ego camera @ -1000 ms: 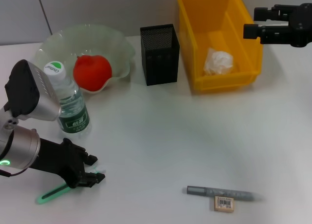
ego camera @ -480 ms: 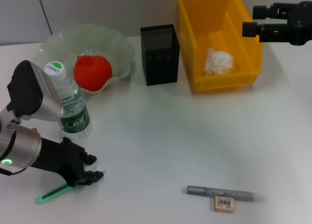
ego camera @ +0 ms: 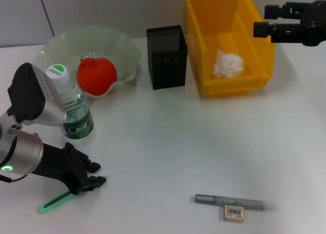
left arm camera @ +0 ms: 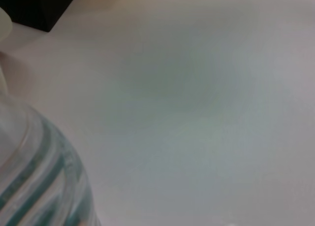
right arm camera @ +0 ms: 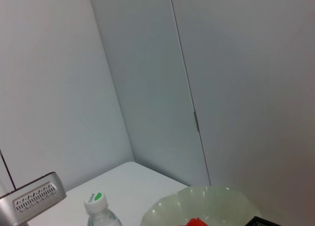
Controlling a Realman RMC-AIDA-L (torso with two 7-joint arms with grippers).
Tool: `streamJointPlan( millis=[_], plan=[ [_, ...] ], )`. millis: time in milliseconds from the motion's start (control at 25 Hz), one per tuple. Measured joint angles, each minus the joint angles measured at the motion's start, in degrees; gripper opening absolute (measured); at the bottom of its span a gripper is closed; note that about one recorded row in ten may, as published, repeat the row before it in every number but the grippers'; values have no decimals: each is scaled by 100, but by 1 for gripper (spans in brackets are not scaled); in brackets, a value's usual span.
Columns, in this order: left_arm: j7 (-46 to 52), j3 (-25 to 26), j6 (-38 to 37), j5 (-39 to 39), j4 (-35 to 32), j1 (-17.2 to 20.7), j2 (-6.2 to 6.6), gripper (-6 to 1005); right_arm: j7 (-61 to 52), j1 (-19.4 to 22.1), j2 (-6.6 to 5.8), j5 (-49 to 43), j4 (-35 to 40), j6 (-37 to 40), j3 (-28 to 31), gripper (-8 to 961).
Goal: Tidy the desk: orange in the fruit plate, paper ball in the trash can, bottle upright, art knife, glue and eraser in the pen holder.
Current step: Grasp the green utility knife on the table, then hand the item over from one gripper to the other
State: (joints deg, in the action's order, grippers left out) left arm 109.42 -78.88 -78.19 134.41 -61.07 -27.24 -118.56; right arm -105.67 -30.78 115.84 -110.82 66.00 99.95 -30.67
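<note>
- Left gripper (ego camera: 94,180) low over the desk (ego camera: 168,142) at the near-left corner, fingertips right at the green art knife (ego camera: 52,202). The fingers are still partly open, but whether they pinch the knife cannot be told; the tip end of the knife is hidden behind them.
- Art knife: thin, flat, lying flush on the desk. Judged light and rigid, hard to get under; a pinch across its narrow width near mid-length looks best, keeping clear of the blade end.
- Right gripper (ego camera: 260,30) held high at the far right, beside the yellow trash bin (ego camera: 196,50), idle. Its fingers are open.
- Water bottle (ego camera: 75,111) already upright, just behind the left arm. Clear plastic, probably slick and easy to topple, so the arm's elbow room matters. Left wrist view shows its ribbed side close up.
- Orange (ego camera: 96,75) sits in the pale green fruit plate (ego camera: 122,45); paper ball (ego camera: 227,63) lies in the bin. Both look done.
- Grey glue pen (ego camera: 232,201) and eraser (ego camera: 234,212) lie touching each other at the near right, well apart from the black mesh pen holder (ego camera: 166,56).
- Glue pen: round, likely to roll; grip mid-barrel. Eraser: small, soft, grippy block; take across its short sides.
- Pen holder opening is narrow, so long items need tipping upright before release.
</note>
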Motion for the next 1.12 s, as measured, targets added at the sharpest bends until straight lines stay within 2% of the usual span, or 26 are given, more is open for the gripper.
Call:
streamJointPlan(
  millis=[360,880,1120],
  plan=[
    [0,-6,-47,0,37,-60,-4,287,4,2,0,0,0,-3,0,755],
    [-106,15,-62,-420,-43,-93,-5,199,31,26,6,0,-11,1,0,755],
    [-446,76,-33,-1033,-74,-98,4,200,38,47,13,0,-13,7,-4,755]
  ],
)
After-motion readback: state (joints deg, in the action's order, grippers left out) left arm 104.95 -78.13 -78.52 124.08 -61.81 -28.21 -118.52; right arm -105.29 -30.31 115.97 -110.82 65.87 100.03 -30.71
